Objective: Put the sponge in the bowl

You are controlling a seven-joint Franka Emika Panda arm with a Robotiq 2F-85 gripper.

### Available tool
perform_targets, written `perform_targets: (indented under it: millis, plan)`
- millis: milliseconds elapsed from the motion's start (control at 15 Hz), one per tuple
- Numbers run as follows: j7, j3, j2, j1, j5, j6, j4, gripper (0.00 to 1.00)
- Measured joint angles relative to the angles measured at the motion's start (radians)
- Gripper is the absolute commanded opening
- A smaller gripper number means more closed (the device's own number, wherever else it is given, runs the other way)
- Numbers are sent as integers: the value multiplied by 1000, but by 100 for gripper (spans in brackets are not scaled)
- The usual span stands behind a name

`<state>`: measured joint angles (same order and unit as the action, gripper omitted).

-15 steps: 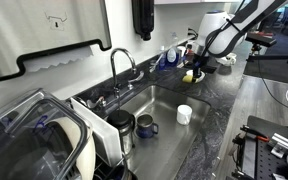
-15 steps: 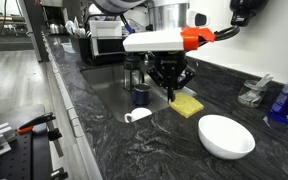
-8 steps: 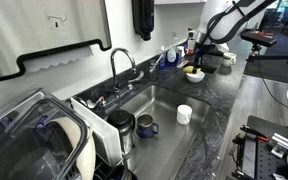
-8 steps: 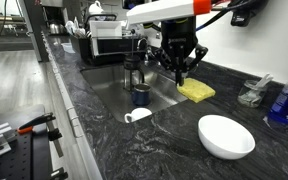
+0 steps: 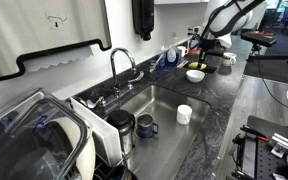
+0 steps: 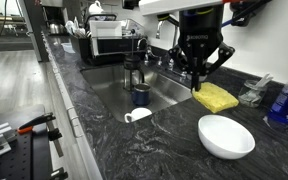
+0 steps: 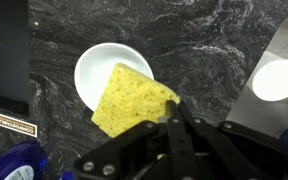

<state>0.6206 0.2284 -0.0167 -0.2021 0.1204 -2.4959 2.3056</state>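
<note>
My gripper (image 6: pixel 197 78) is clenched on the one yellow sponge (image 6: pixel 216 97). The fingers pinch it at one edge, and it hangs tilted in the air, clear of the dark stone counter (image 6: pixel 134 150). In the wrist view the fingers meet at the sponge's (image 7: pixel 132 100) near edge. From there the sponge covers the lower right part of the single white bowl (image 7: pixel 96 68), which sits on the counter beneath it. In an exterior view the bowl (image 6: pixel 226 137) is empty, and the sponge is raised over the counter just beyond it, not touching it. In an exterior view taken from farther off, the bowl (image 5: pixel 195 76) is small, with a spot of yellow at it; I cannot tell the gap between them there.

There is one sink (image 6: pixel 109 92) set in the counter, and two drinking vessels are in its basin. One is a white cup (image 6: pixel 137 116) standing upside down. The other is a dark blue mug (image 6: pixel 140 96) with a handle, standing upright well apart from the bowl. Two blue bottles stand on the counter at the far edge, near the bowl. The wrist view also catches the white cup (image 7: pixel 277 78) in the sink at the right edge.
</note>
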Motion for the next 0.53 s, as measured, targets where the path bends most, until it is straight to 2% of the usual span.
perform_targets:
  millis: [533]
  plan:
    - [1, 1, -149, -18, -95, 0, -79, 1]
